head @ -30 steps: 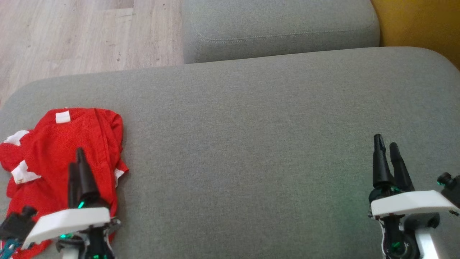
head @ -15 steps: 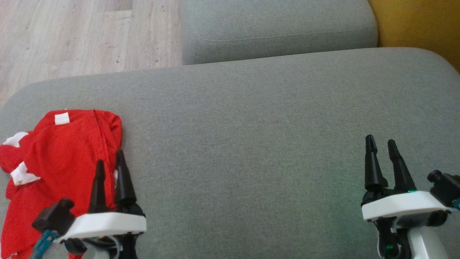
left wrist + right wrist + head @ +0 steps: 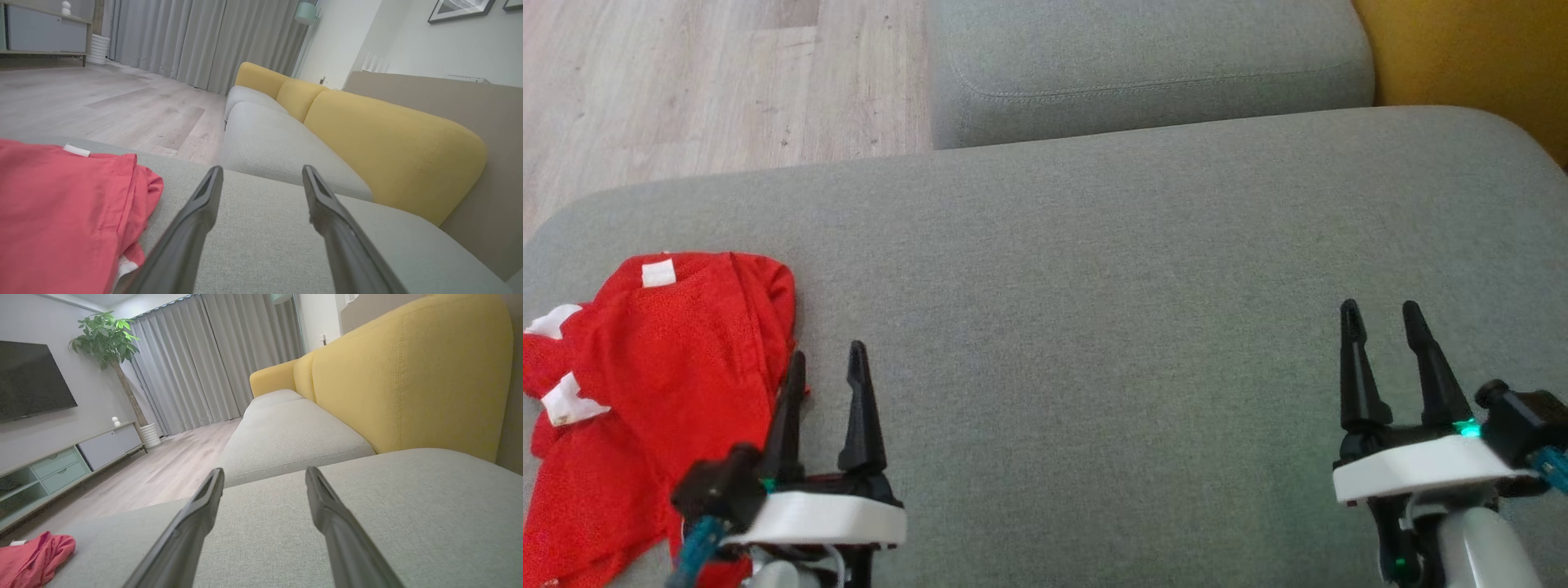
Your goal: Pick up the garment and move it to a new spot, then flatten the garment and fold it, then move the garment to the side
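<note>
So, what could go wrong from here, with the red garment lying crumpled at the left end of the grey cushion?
1. The garment is bunched in folds, so the open left claw, beside its right edge, may pinch several layers and lift it tangled.
2. It lies close to the left end of the cushion; a sideways push could slide it off toward the floor.

I look over a broad grey fabric sofa seat with yellow upholstered backrests. Beyond it are a pale wood-plank floor, long grey pleated curtains, a dark wall-mounted television and a leafy potted tree.
</note>
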You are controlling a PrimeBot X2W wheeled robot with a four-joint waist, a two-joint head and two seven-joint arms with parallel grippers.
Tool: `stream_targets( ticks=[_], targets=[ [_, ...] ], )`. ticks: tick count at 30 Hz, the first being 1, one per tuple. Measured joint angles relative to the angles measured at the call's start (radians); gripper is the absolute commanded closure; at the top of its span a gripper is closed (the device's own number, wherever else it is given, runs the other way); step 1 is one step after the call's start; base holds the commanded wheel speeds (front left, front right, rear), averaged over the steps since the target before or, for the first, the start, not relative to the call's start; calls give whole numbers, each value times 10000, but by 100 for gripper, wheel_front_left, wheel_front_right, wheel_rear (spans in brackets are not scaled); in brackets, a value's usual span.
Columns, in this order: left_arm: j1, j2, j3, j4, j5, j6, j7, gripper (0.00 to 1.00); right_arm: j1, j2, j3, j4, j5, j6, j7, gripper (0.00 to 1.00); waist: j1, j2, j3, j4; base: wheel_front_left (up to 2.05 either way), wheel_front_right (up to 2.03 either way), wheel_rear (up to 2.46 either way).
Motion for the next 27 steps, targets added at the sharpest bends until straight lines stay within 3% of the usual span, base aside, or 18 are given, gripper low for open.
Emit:
stream_targets(
  ticks=[13,19,22,27],
  targets=[
    [-46,571,-1181,-102,1664,959,-347,0,9,0,209,-186,-1802,0,-387,0,0,0,-42,-21,0,0,0],
    [-40,441,-1214,-257,1628,1026,-556,0,26,0,326,-178,-2086,0,-566,0,0,0,-74,10,0,0,0],
    [-11,167,-654,-330,1139,642,-663,0,38,0,311,-127,-1588,0,-658,0,0,0,-89,13,0,0,0],
    [305,-75,113,-130,418,-725,-786,0,157,0,395,456,71,0,-782,0,0,0,-151,-12,0,0,0]
  ],
)
